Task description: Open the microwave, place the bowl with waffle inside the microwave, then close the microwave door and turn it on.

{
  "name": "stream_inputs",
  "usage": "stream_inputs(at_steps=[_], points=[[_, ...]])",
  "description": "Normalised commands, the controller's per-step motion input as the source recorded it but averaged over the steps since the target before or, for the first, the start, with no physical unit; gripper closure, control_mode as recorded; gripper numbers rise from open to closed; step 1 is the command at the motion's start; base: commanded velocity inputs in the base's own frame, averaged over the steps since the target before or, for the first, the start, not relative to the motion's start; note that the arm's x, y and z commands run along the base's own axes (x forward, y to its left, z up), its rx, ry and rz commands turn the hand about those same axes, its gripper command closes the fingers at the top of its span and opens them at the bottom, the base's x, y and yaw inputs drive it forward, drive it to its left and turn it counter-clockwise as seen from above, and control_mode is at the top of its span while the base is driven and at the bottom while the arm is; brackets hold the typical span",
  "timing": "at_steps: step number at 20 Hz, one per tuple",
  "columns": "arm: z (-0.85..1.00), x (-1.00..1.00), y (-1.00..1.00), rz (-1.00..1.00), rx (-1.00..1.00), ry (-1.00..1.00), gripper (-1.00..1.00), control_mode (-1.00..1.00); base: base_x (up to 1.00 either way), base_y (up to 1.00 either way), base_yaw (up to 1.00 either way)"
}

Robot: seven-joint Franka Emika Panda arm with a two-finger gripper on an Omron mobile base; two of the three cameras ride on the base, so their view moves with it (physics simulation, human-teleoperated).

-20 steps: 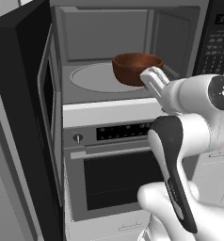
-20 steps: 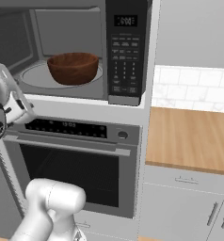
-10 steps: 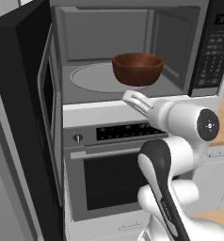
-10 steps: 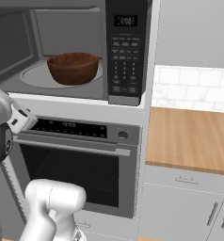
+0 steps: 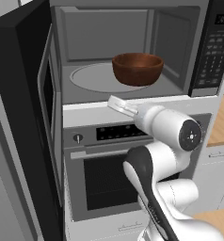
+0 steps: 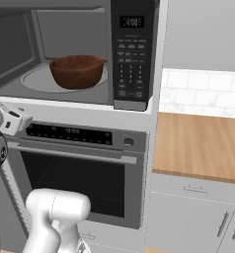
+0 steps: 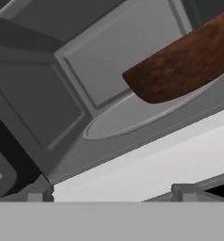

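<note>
The bowl's (image 5: 137, 68) inside was hidden behind its rim, so no waffle could be made out. The microwave door (image 5: 24, 122) ran off at nine o'clock, its handle unseen. Keypad (image 6: 129, 69) markings were too small to read.

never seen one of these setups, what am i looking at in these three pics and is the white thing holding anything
The white thing is a robot arm in a rendered kitchen. Two pictures come from cameras on its base, one behind it to the left, one to the right; the third looks out from the hand itself.

The microwave is built in above a silver oven. The microwave door is swung wide open to the left. A reddish-brown wooden bowl sits on the round turntable, toward its right side. I cannot see into the bowl, so I cannot tell whether a waffle is there.

The gripper hangs just below the front edge of the microwave opening, in front of the oven's control strip. Its jaws are open and it holds nothing. To the right is a wooden counter.
</note>
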Motion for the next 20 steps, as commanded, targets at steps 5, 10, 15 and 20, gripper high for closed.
stream_inputs(at_steps=[5,10,15,20], points=[[-0.07,0.0,0.12,0.0,-0.11,-0.02,-1.0,-1.0,0.0,0.0,0.0],[-0.07,0.1,0.0,-0.01,-0.1,-0.03,-1.0,-1.0,0.0,0.0,0.0],[-0.26,0.21,0.0,0.0,-0.1,-0.06,-1.0,-1.0,0.0,0.0,0.0],[-0.38,0.3,0.0,0.0,-0.08,-0.11,-1.0,-1.0,0.0,0.0,0.0]])
